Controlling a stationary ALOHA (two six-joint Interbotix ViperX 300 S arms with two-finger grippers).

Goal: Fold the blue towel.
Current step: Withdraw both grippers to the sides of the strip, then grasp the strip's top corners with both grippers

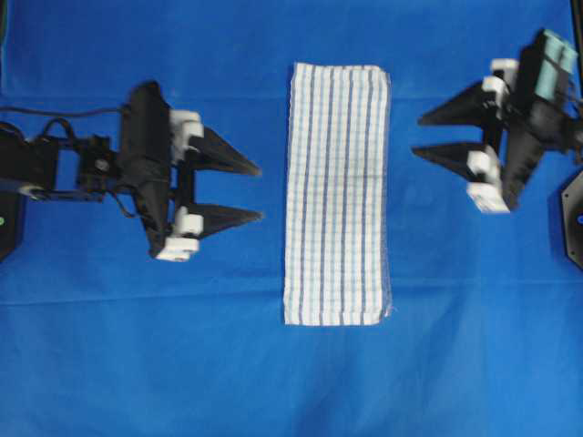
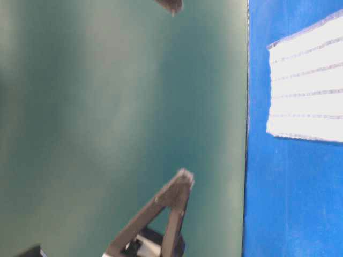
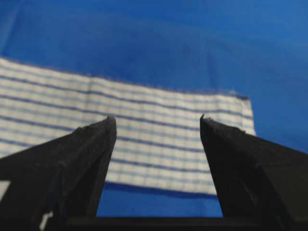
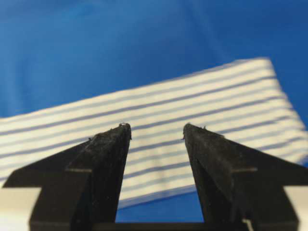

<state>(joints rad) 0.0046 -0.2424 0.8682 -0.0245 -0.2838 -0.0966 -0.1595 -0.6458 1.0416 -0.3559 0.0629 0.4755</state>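
The blue towel lies flat in the middle of the table, a long narrow rectangle of white woven cloth with thin dark-blue stripes running its length and a faint check between them. Nothing rests on it. The left gripper sits just off its left edge, black pointed fingers spread apart and aimed at the cloth, holding nothing. The right gripper faces it from the other side, also spread and empty. A plain blue table covering, slightly creased, lies under everything; beyond the table's edge stands a dull green wall.
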